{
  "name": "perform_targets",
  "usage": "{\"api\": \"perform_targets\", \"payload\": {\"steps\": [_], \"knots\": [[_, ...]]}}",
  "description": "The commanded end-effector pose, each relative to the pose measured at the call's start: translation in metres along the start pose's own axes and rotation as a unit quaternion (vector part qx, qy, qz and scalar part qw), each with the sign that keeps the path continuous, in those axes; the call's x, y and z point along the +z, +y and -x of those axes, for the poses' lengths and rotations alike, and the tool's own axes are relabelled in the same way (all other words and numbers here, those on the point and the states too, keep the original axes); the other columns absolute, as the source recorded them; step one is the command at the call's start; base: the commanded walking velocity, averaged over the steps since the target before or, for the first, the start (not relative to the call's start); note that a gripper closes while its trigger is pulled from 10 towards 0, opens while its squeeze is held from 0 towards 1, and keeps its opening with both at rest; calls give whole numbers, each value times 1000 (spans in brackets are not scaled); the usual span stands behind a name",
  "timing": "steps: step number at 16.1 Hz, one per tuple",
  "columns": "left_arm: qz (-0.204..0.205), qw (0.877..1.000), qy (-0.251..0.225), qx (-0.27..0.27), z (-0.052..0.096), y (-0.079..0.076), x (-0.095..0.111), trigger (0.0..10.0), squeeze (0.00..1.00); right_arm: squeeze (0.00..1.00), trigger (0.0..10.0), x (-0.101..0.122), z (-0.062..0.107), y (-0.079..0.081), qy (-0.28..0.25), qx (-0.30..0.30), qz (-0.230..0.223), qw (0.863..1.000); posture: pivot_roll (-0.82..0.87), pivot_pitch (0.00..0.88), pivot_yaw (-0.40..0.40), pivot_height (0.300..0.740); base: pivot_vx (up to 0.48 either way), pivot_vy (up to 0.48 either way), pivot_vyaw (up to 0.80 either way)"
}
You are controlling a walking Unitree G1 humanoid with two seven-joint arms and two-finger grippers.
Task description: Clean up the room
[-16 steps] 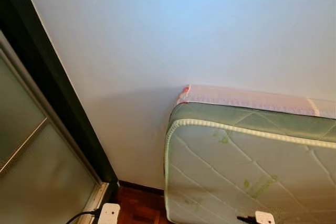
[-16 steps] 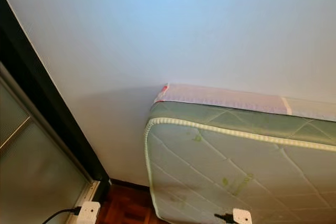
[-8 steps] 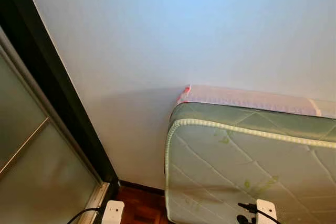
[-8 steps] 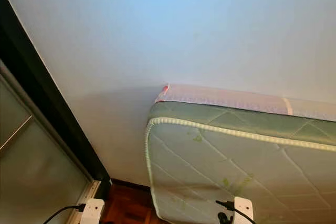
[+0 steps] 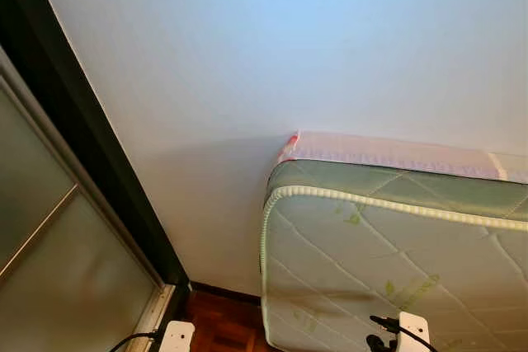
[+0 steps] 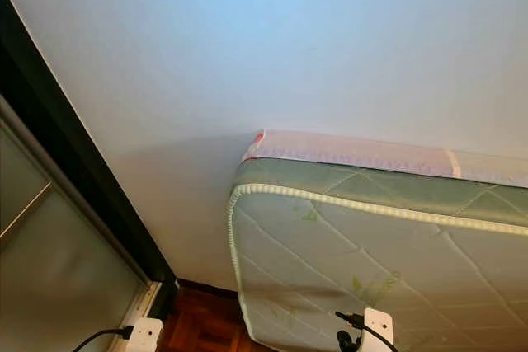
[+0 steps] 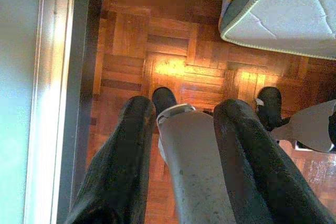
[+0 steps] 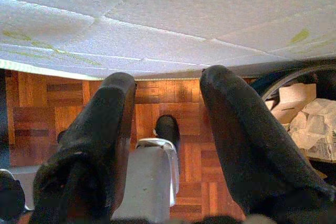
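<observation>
Head views, wall: a plain white wall (image 5: 272,47) takes up most of the scene, so the robot seems to stand close to it with its gaze high, not on any clutter.
Head views, mattress: a quilted green-edged mattress (image 5: 388,245) leans on its side against the wall, probably stored upright to free the floor; a thin pink-white layer (image 5: 388,152) sits along its top edge, touching the wall.
Head views, door: a dark-framed frosted sliding door (image 5: 49,228) runs down the robot's left side.
Head views, wrists: two white wrist units with black cables, one low left (image 5: 176,337) and one low right (image 5: 411,334), suggest both arms hang low and idle.
Left wrist view, gripper: the left gripper (image 7: 181,111) points down at the parquet floor (image 7: 152,40), its fingers (image 7: 123,161) spread wide with nothing between them; the robot's own grey leg and black feet lie below.
Left wrist view, surroundings: the door track (image 7: 52,93) runs beside it, and the mattress corner (image 7: 273,14) rests near the skirting.
Right wrist view, gripper: the right gripper (image 8: 165,90) also hangs wide apart and empty, just beside the mattress face (image 8: 157,19).
Right wrist view, task's thing: a dark bin holding crumpled paper and card (image 8: 304,119) stands on the floor near the mattress, likely where rubbish is meant to go.
Judgement: no item to tidy is in hand yet; the robot likely needs to look down and turn first.
</observation>
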State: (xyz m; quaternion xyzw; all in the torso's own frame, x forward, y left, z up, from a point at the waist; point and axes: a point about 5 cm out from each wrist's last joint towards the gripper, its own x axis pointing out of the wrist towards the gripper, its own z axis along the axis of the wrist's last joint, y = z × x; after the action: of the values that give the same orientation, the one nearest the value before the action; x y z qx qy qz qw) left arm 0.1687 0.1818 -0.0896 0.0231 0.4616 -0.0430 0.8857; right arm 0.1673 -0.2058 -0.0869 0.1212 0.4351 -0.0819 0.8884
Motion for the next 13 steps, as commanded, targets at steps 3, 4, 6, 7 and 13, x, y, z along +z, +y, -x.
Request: {"api": "perform_targets", "payload": {"steps": [3,4,6,7,13], "knots": [[4,1000,6,5,2,2,-6,10000,0,0,10000,2,0,-1,-3,-1,2,1000,-15,43,-1,740,0,0,0],[6,1000,10,7,2,2,-9,10000,0,0,10000,2,0,-2,-3,-1,2,1000,-12,40,-3,740,0,0,0],[7,1000,12,8,3,3,-10,10000,0,0,10000,2,0,-2,-2,-2,1,1000,-11,40,-2,740,0,0,0],[10,1000,12,9,3,3,-10,10000,0,0,10000,2,0,-2,-2,-2,0,1000,-8,41,-4,740,0,0,0],[11,1000,11,10,2,4,-9,10000,0,0,10000,1,0,-2,1,-2,0,1000,-8,42,-7,740,-223,0,0]]}}
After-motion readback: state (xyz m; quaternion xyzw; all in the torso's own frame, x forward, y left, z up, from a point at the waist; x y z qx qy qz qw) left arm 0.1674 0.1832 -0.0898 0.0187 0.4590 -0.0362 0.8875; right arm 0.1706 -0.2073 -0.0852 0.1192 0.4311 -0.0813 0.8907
